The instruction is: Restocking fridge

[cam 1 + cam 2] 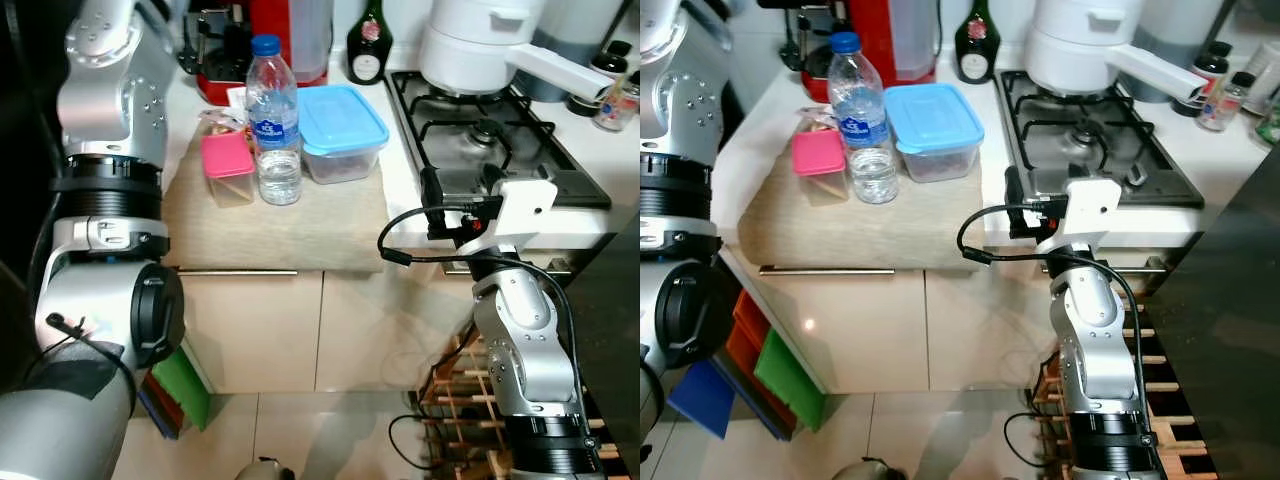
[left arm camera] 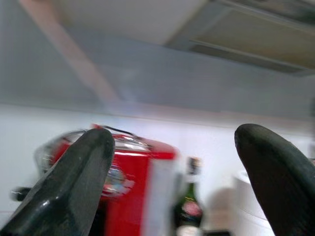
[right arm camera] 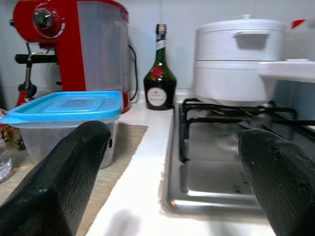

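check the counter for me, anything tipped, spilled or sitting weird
Nothing stands out. The water bottle stands upright on the mat, with the pink-lidded container and the blue-lidded container beside it, both lidded. No spill shows. The white pot sits on the hob. Both tools are open and hold nothing.

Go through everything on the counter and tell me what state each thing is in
Water bottle: upright, capped, partly full.
Blue-lidded container: lid on.
Pink-lidded container: lid on.
Dark green bottle: upright, closed.
White pot: lid on.
Left pincer: open, empty.
Right pincer: open, empty.
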`<state>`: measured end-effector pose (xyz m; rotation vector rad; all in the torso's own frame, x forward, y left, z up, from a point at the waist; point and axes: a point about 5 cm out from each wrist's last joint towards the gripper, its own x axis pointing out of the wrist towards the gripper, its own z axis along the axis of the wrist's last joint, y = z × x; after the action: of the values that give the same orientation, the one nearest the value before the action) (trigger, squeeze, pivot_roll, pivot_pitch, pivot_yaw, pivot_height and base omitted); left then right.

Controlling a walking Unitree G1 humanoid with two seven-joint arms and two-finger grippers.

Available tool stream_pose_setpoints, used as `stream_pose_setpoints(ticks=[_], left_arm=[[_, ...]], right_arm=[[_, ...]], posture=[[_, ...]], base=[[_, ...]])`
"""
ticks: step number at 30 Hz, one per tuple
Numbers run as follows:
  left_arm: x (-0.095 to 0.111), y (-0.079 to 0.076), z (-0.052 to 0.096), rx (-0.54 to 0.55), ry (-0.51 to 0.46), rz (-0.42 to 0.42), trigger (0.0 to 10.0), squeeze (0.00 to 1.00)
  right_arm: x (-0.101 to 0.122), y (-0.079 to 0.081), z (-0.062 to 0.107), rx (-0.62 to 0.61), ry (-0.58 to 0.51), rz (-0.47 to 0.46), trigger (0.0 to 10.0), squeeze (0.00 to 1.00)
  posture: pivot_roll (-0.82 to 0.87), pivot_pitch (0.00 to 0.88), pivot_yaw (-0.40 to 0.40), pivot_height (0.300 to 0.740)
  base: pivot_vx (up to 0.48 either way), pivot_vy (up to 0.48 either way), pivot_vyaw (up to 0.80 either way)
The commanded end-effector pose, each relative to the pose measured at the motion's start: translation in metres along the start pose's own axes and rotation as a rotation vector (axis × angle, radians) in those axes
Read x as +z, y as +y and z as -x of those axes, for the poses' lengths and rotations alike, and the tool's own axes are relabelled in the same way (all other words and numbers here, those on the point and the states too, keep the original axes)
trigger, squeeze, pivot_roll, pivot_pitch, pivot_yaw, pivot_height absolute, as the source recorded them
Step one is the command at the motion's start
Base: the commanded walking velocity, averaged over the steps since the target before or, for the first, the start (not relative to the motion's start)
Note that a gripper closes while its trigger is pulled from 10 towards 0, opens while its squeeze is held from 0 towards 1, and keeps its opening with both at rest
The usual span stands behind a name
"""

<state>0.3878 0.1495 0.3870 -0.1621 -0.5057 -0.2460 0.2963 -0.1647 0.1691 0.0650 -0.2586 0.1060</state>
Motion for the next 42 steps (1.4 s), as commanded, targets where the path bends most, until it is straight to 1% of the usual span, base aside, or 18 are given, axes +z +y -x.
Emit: stream_pose_setpoints(ticks=[1,3,4,6,8,9,10,13,15,17,20,26,35,37,38,39,40,42], left_arm=[[-0.001,-0.007,-0.001,-0.040,0.022,0.024,10.0,0.00],[-0.009,-0.011,-0.001,-0.056,0.050,0.036,10.0,0.00],[-0.020,-0.013,0.000,-0.065,0.104,-0.015,10.0,0.00],[-0.045,-0.016,0.003,-0.069,0.208,-0.051,10.0,0.00],[-0.057,-0.017,0.006,-0.065,0.254,-0.063,10.0,0.00],[-0.057,-0.017,0.006,-0.065,0.254,-0.063,10.0,0.00],[-0.064,-0.017,0.007,-0.056,0.287,-0.072,10.0,0.00],[-0.065,-0.021,0.008,-0.061,0.300,-0.051,10.0,0.00],[-0.067,-0.021,0.008,-0.056,0.316,-0.065,10.0,0.00],[-0.075,-0.016,0.010,-0.017,0.345,-0.086,10.0,0.00],[-0.078,-0.014,0.010,0.003,0.353,-0.089,10.0,0.00],[-0.089,-0.010,0.014,0.034,0.402,-0.064,10.0,0.00],[-0.106,-0.015,0.019,-0.002,0.472,-0.033,10.0,0.00],[-0.114,-0.013,0.023,-0.004,0.508,-0.059,9.8,0.00],[-0.114,-0.013,0.023,-0.004,0.508,-0.059,9.8,0.00],[-0.117,-0.011,0.025,0.006,0.518,-0.072,3.1,0.00],[-0.119,-0.008,0.026,0.017,0.519,-0.090,0.0,0.00],[-0.119,-0.006,0.026,0.027,0.516,-0.107,0.0,0.00]], right_arm=[[0.008,-0.001,-0.001,0.003,-0.018,-0.014,10.0,0.00],[0.008,0.000,-0.002,0.014,-0.013,-0.016,10.0,0.00],[0.008,0.000,-0.002,0.021,-0.008,-0.019,10.0,0.00],[0.006,0.002,-0.004,0.033,0.002,-0.030,10.0,0.00],[0.006,0.002,-0.005,0.038,0.004,-0.034,10.0,0.00],[0.006,0.002,-0.005,0.038,0.004,-0.034,10.0,0.00],[0.006,0.003,-0.006,0.038,0.007,-0.036,10.0,0.00],[0.003,0.000,-0.007,-0.001,0.018,-0.059,10.0,0.00],[0.002,0.000,-0.006,-0.005,0.021,-0.064,10.0,0.00],[0.000,0.002,-0.005,0.008,0.026,-0.066,10.0,0.00],[0.000,0.002,-0.005,0.013,0.029,-0.065,10.0,0.00],[-0.003,0.000,-0.006,0.016,0.045,-0.064,10.0,0.00],[-0.004,0.001,-0.009,0.019,0.051,-0.075,10.0,0.00],[-0.004,0.003,-0.010,0.027,0.053,-0.078,10.0,0.00],[-0.004,0.003,-0.010,0.027,0.053,-0.078,10.0,0.00],[-0.004,0.004,-0.010,0.032,0.053,-0.078,10.0,0.00],[-0.003,0.004,-0.011,0.035,0.052,-0.078,10.0,0.00],[-0.003,0.004,-0.011,0.036,0.051,-0.077,10.0,0.00]], posture=[[-0.12,0.007,-0.001,0.740],[-0.12,0.004,-0.005,0.740],[-0.11,0.000,-0.009,0.740],[-0.11,0.000,-0.009,0.740],[-0.11,0.000,-0.006,0.740],[-0.11,0.000,-0.006,0.740],[-0.11,0.000,-0.003,0.740],[-0.12,0.000,0.004,0.740],[-0.12,0.000,0.005,0.740],[-0.12,0.000,0.008,0.740],[-0.13,0.000,0.005,0.740],[-0.13,0.000,0.002,0.740],[-0.12,0.000,-0.012,0.740],[-0.12,0.000,-0.019,0.740],[-0.12,0.000,-0.019,0.740],[-0.12,0.000,-0.020,0.740],[-0.12,0.000,-0.020,0.740],[-0.12,0.000,-0.020,0.740]], base=[[0.000,0.000,0.00],[0.000,0.000,0.00],[0.000,0.000,0.00],[0.000,0.000,0.00],[0.000,0.000,0.00],[0.000,0.000,0.00],[0.000,0.000,0.00],[0.000,0.000,0.00],[0.000,0.000,0.00],[0.000,0.000,0.00],[0.000,0.000,0.00],[0.000,0.000,0.00],[0.000,0.000,0.00],[0.000,0.000,0.00],[0.000,0.000,0.00],[0.000,0.000,0.00],[0.000,0.000,0.00],[0.000,0.000,0.00]])
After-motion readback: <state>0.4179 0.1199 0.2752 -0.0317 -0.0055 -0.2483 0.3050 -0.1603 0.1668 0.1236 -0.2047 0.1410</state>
